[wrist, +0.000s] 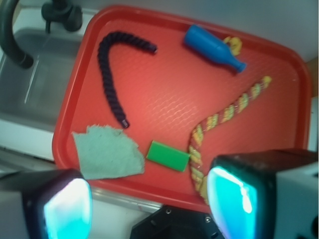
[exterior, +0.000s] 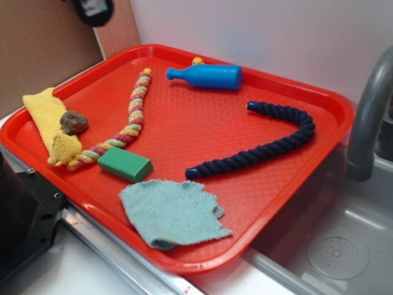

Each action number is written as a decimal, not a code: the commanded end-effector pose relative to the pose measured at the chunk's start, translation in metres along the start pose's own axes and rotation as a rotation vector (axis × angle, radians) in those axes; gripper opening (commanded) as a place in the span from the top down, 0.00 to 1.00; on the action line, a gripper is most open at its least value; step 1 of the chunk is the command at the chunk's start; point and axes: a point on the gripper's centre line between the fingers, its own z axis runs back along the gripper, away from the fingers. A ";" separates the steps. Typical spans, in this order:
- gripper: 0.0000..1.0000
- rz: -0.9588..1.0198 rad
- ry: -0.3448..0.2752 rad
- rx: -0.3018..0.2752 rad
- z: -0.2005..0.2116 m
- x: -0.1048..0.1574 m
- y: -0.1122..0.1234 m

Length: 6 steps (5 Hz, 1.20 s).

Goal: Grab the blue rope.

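The blue rope (exterior: 270, 150) is a thick dark navy twisted rope bent into a hook. It lies on the right half of the red tray (exterior: 196, 123). In the wrist view the blue rope (wrist: 107, 74) sits at the upper left of the tray (wrist: 164, 89), far from the jaws. My gripper (wrist: 149, 204) is high above the tray's near edge and open, with nothing between its fingers (wrist: 67, 211). In the exterior view only a dark part of the gripper (exterior: 92, 9) shows at the top left.
Also on the tray are a multicoloured rope (exterior: 132, 117), a blue bottle (exterior: 209, 77), a green block (exterior: 124, 164), a teal cloth (exterior: 172, 212), a yellow cloth (exterior: 46, 114) and a brown stone (exterior: 73, 122). A grey faucet (exterior: 368, 117) and sink (exterior: 331, 246) stand at the right.
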 end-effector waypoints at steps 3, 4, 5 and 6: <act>0.00 -0.335 -0.017 0.036 -0.105 0.050 -0.014; 0.00 -0.461 -0.043 0.024 -0.139 0.068 -0.030; 0.00 -0.526 -0.010 0.027 -0.156 0.082 -0.043; 0.00 -0.559 -0.001 0.001 -0.165 0.092 -0.060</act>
